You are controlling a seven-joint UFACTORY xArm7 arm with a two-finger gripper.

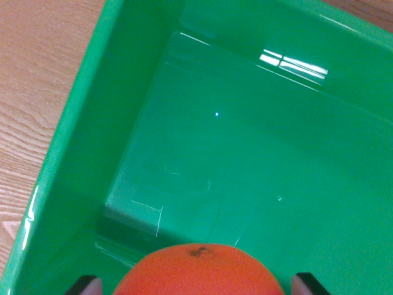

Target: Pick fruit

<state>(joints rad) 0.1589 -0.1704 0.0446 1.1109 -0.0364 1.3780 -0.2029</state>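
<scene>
An orange (199,271) sits at the bottom edge of the wrist view, between the two fingertips (91,286) of the hand (198,286), which press its sides, clamped on it. Below it lies a green plastic bin (73,117), glossy and scratched, on a wooden desk (31,92). No label or writing is visible anywhere.

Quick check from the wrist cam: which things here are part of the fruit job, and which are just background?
Job: orange between the jaws; gripper; green bin below it.
Background: wooden table beside the bin.
</scene>
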